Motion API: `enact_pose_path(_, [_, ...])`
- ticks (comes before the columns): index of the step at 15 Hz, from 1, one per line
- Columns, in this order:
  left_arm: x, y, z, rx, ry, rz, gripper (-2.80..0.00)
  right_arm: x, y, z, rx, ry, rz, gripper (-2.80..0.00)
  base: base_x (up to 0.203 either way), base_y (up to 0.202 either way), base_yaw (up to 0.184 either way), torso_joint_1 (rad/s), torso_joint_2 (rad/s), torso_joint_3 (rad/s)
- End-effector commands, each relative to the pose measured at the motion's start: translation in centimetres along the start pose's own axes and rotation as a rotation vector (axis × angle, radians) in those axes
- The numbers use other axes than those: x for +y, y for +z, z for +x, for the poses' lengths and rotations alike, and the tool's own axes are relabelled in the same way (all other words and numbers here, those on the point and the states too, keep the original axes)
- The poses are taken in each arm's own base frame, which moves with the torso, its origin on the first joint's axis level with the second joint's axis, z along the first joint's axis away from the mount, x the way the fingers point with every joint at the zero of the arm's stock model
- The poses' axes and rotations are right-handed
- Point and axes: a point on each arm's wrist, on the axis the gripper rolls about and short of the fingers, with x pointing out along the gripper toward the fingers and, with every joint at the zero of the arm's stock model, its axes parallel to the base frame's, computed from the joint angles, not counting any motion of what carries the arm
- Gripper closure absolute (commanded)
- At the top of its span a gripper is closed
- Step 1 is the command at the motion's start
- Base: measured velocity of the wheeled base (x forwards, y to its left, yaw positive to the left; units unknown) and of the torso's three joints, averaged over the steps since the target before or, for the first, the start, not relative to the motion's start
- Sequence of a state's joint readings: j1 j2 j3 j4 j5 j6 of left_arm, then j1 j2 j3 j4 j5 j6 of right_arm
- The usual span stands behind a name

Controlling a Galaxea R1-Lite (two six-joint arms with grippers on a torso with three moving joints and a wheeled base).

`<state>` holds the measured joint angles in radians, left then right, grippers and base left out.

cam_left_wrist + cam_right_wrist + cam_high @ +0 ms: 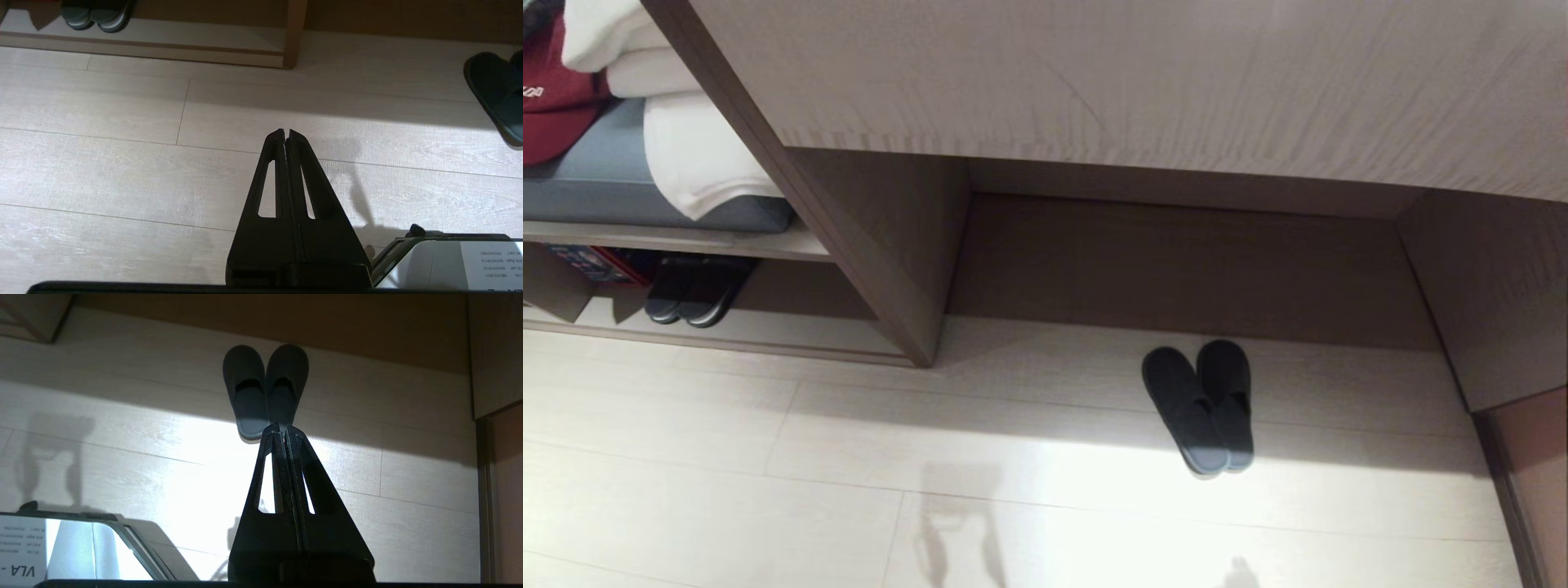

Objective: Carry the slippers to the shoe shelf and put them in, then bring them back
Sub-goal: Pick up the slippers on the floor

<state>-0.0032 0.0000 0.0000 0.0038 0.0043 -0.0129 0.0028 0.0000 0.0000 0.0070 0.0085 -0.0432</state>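
The slippers, a dark blue-grey pair, lie side by side on the pale floor in the recess under a counter, toes toward the back wall. In the right wrist view the slippers are straight ahead of my right gripper, which is shut and empty, held above the floor short of their heels. My left gripper is also shut and empty over bare floor, with one slipper off to its side. The shoe shelf is the low cubby at the left, past the upright divider. Neither gripper shows in the head view.
Another dark pair with white-edged soles stands inside the low cubby. Above it lie white towels, a grey cushion and a red cloth. The counter front overhangs the recess, and a side panel closes it on the right.
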Motion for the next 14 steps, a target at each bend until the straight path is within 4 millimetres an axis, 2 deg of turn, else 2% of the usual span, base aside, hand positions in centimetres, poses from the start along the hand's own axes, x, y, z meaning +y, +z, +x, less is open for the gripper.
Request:
enact_pose_path(1, [0.00, -0.05, 0.02, 0.004, 0.001, -0.001, 0.00, 0.00, 0.03, -0.02, -0.002, 0.001, -0.001, 0.00, 0.000, 0.000, 0.000, 0.003, 0.00, -0.207])
enact_pose_path(14, [0.00, -0.05, 0.01, 0.002, 0.001, -0.001, 0.00, -0.01, 0.01, 0.00, -0.001, -0.004, -0.011, 0.00, 0.000, 0.000, 0.000, 0.002, 0.00, -0.196])
